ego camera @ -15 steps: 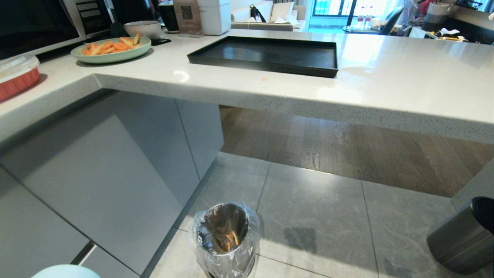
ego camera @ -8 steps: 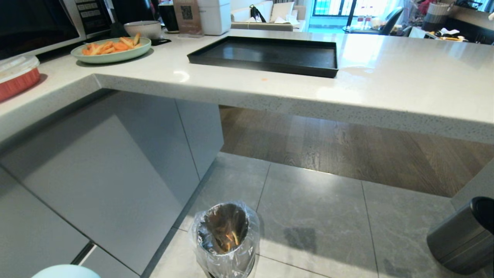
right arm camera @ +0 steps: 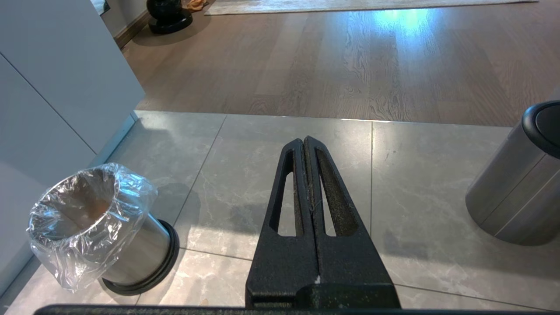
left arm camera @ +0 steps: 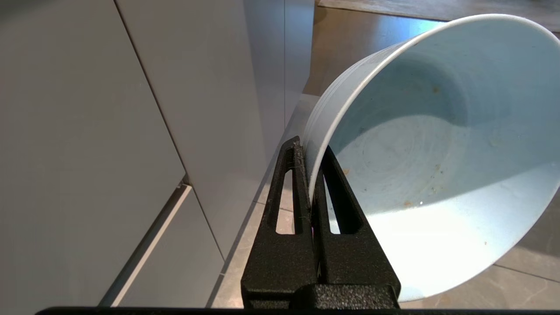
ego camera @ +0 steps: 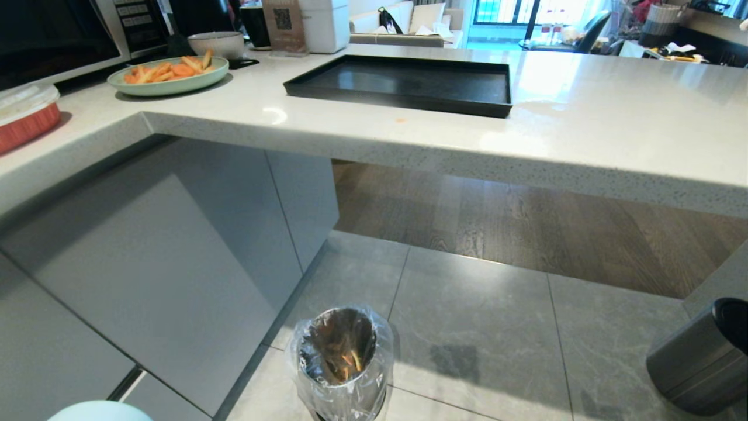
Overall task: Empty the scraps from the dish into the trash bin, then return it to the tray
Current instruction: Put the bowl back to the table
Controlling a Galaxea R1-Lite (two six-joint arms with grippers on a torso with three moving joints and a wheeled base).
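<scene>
Head view: counter [ego camera: 584, 140] edge runs from the left corner out to the right, overhanging open floor. Tray [ego camera: 403, 102] sits on the counter, just back from the near edge, empty. Far left on the counter: green plate [ego camera: 169, 86] heaped with orange and yellow pieces, grey bowl [ego camera: 216, 42] behind it, a red tub [ego camera: 26, 126] at the left edge. A card with a QR code [ego camera: 283, 19] stands behind the tray; text unreadable. Bin [ego camera: 342, 362] stands on the grey tiles near the cabinet corner; scraps [ego camera: 349, 358] lie inside its clear liner. Dark steel cylinder [ego camera: 698, 362] at near right, well apart from the bin, with bare tile between them. A sliver of the dish [ego camera: 99, 410] shows at the near left edge.

Left wrist view: left gripper [left arm camera: 311, 175] jaws narrow, pinching the rim of the dish [left arm camera: 437, 166]. Dish is tilted on its side beside the cabinet fronts, above the floor; inside only small crumbs and smears.

Right wrist view: right gripper [right arm camera: 305, 144] jaws pressed together, holding nothing, above bare tile. Bin [right arm camera: 96, 227] to one side, dark cylinder [right arm camera: 520, 188] to the other.
</scene>
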